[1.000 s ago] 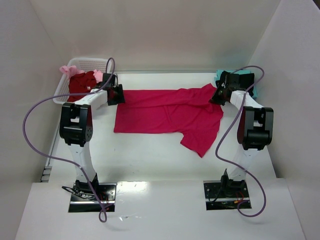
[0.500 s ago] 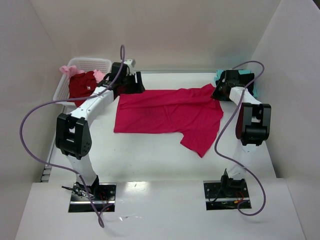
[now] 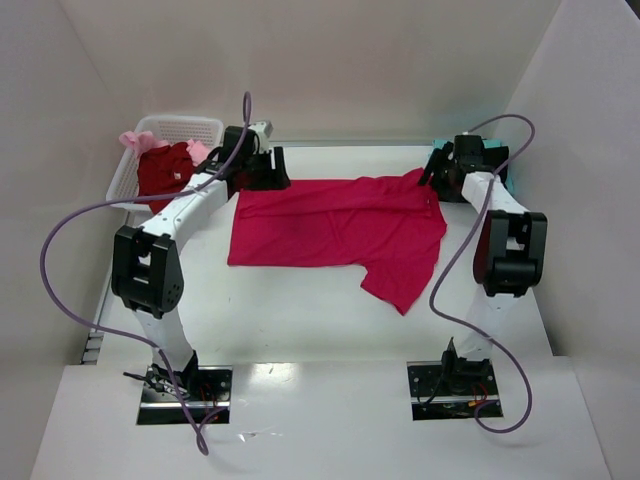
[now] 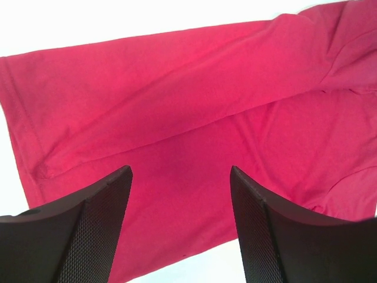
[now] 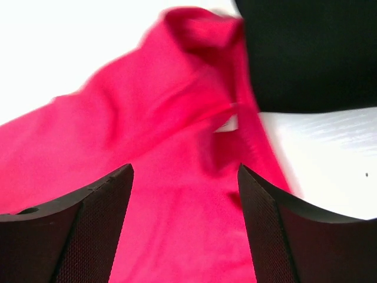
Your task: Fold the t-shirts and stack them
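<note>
Crimson-pink, the shirt [image 3: 340, 225] lies spread across the middle of the surface [image 3: 300, 310]. Its long body runs from 9 to 3 o'clock, and one sleeve points out toward 5 o'clock.

A second ago the right gripper [image 5: 185, 167] was pinched shut on the shirt's corner at 2 o'clock. Now its jaws stand wide and hold nothing. The corner it let go sits in a small raised bunch, with the white neck tag [image 5: 227, 124] showing just beyond the fingers.

The left gripper [image 4: 179, 169] has left the shirt's 9 o'clock edge and moved up and inward. It is also wide open, hovering over flat cloth without touching it.

With both corners released, the spreading step looks finished, and the first fold is probably next.

The basket [image 3: 125, 180] at 10 o'clock holds a dark red shirt [image 3: 162, 168] and a pale pink shirt [image 3: 135, 140]. A teal shirt [image 3: 436, 152] waits at 2 o'clock, beside the right gripper.
</note>
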`<move>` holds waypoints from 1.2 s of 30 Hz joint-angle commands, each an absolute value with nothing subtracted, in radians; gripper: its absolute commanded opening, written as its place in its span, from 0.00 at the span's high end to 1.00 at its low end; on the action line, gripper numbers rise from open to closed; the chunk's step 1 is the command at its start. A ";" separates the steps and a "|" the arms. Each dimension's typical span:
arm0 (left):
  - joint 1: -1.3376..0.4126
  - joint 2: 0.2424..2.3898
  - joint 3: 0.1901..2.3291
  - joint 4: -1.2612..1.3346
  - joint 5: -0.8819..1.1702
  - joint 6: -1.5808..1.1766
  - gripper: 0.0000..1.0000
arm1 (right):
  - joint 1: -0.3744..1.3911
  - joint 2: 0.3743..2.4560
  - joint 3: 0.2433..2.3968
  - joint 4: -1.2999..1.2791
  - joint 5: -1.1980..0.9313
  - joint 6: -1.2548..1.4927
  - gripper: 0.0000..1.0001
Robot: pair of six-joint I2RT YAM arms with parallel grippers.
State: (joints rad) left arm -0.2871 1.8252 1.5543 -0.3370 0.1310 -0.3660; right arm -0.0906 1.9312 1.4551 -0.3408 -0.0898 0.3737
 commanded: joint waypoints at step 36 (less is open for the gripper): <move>-0.250 2.172 1.750 -0.342 -0.054 -0.350 0.04 | 0.143 2.022 1.425 -0.256 0.012 0.339 0.48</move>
